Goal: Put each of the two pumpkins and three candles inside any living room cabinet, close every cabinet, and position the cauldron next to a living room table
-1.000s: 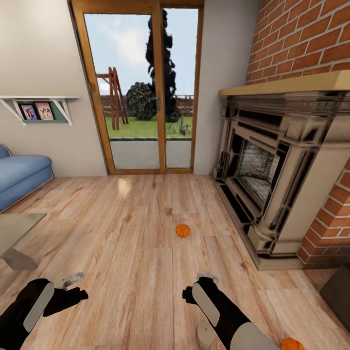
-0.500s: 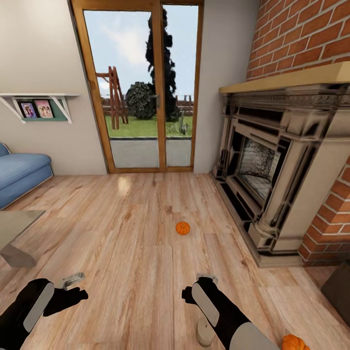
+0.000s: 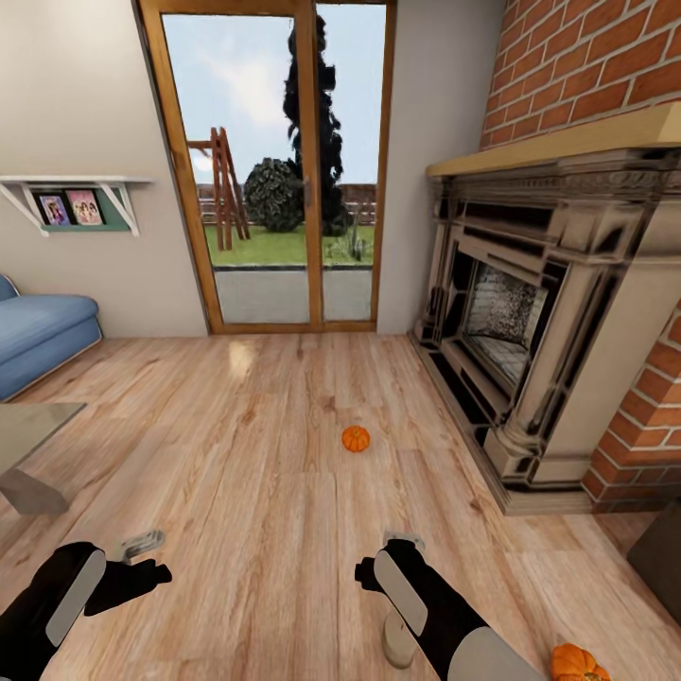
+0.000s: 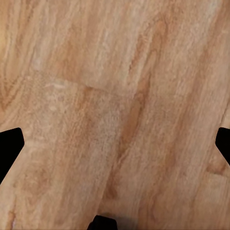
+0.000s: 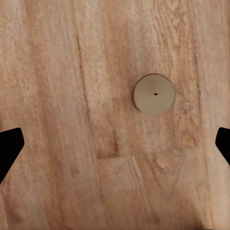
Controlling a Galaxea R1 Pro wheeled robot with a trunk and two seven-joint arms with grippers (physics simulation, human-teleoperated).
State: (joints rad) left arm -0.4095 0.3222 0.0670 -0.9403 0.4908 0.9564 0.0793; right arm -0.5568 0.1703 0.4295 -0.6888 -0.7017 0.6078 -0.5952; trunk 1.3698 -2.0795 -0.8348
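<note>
1. On the wooden floor [image 3: 236, 454], one pumpkin [image 3: 356, 438] sits mid-room before the fireplace [image 3: 530, 322]; another pumpkin [image 3: 577, 662] lies beside the right arm
2. Below the right gripper [image 3: 402, 542], fingers spread wide, stands a candle [image 5: 154, 94], likely the next pick
3. Left gripper [image 3: 142, 546] hangs idle over bare boards, fingers spread, holding nothing

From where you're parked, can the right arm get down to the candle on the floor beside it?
Probably yes. The candle stands upright on bare floor just under the right gripper, whose fingers are spread wide and empty, with nothing between them and its flat top. The gripper would need a small sideways shift to centre over it.
</note>
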